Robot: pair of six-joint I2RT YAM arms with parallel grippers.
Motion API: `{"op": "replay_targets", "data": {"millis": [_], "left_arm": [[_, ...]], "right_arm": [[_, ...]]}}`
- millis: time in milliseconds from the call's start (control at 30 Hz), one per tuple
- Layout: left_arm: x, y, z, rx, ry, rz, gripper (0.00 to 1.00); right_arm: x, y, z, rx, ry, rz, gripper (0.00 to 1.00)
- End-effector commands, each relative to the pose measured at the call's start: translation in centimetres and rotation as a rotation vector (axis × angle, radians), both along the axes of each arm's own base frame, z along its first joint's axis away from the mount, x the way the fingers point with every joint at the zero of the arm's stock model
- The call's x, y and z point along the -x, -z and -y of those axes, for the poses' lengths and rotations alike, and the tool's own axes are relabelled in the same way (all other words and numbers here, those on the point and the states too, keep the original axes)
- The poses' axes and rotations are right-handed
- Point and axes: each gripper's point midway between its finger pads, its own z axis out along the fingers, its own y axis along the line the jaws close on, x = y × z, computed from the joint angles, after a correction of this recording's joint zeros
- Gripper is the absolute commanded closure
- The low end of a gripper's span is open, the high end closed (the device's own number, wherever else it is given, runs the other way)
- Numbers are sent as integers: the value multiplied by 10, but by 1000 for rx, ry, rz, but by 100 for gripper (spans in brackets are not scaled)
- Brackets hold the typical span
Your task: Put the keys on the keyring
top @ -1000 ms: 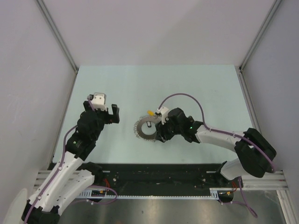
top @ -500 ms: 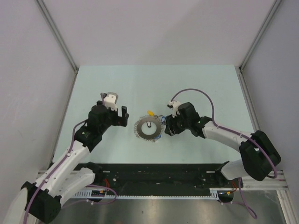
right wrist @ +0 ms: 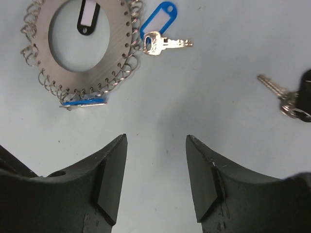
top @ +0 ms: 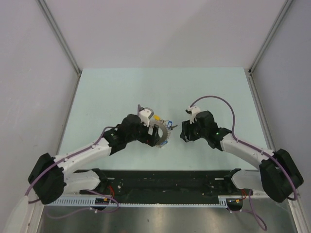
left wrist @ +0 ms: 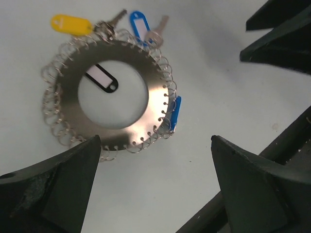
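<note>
Mid-worktop, the flat grey metal keyring (left wrist: 154, 109), edged with wire loops, lies flat on the pale green worktop (top: 121, 92). A black plastic tag (left wrist: 102, 77) lies inside its central hole. A yellow-tagged key (left wrist: 71, 24) and a blue-tagged silver key (left wrist: 146, 29) touch its far edge, and a second blue tag (left wrist: 175, 112) sits at the rim. A loose silver key with a black head (right wrist: 274, 90) lies apart. The left hand (left wrist: 154, 143) hovers over the ring, fingers spread wide and empty. The right hand (right wrist: 156, 141), just right of the ring, has its fingers apart and holds nothing.
</note>
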Motion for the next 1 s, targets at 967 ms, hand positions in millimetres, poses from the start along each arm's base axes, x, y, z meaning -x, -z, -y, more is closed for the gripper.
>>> {"op": "replay_targets", "data": {"millis": [967], "left_arm": [[-15, -4, 99, 77, 43, -68, 0]], "right_arm": [[-12, -58, 29, -129, 128, 278, 41]]}}
